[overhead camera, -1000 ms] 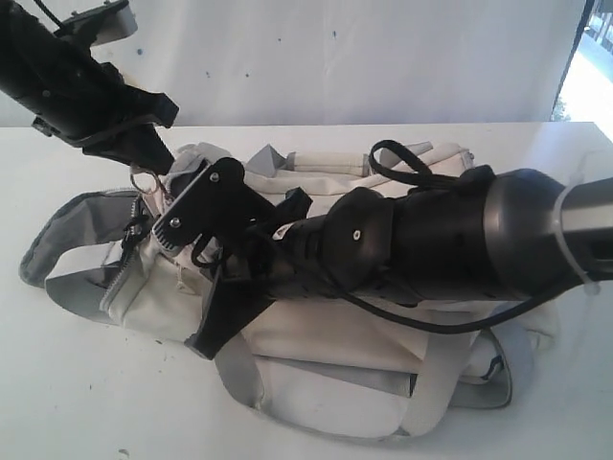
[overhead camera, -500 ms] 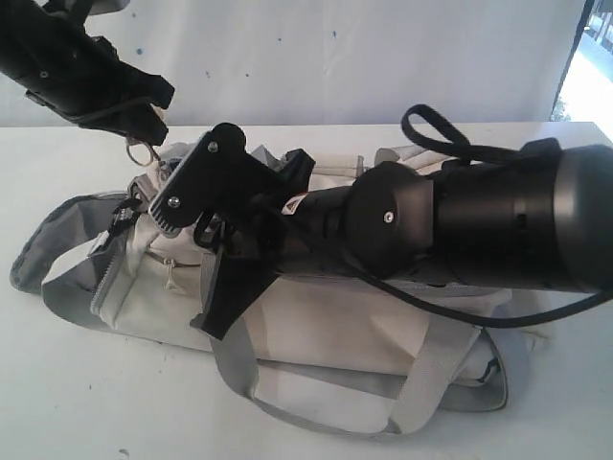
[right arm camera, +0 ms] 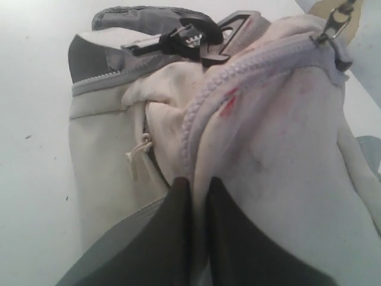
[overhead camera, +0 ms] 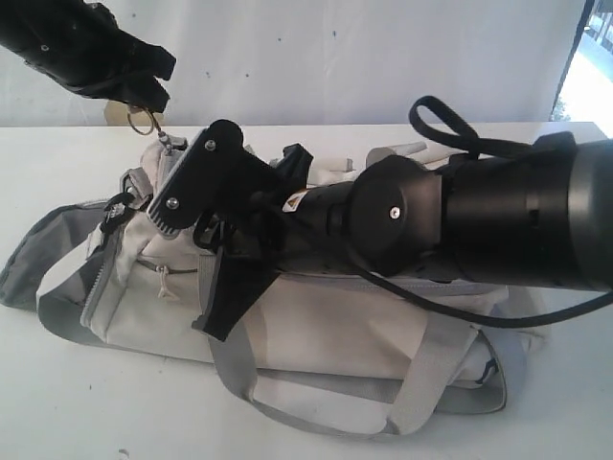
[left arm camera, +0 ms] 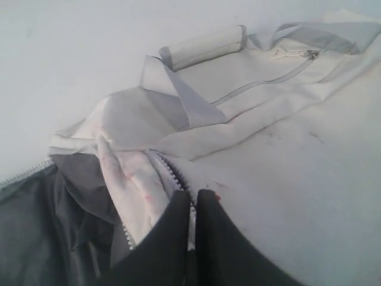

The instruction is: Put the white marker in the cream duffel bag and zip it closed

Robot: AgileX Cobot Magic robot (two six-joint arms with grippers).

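The bag [overhead camera: 316, 326] is lying on the table [overhead camera: 77, 402], its zip gaping at one end. The left gripper [left arm camera: 193, 196] is pinching the zip pull [overhead camera: 144, 121] above that end. The right gripper [right arm camera: 196, 182] is clamping bag fabric beside the zip.

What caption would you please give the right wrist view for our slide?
Right gripper pinches the cream duffel bag beside its zipper.

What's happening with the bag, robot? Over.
Left gripper shut on the zip pull. Right gripper shut on bag. Marker not in sight. Zip partly open.
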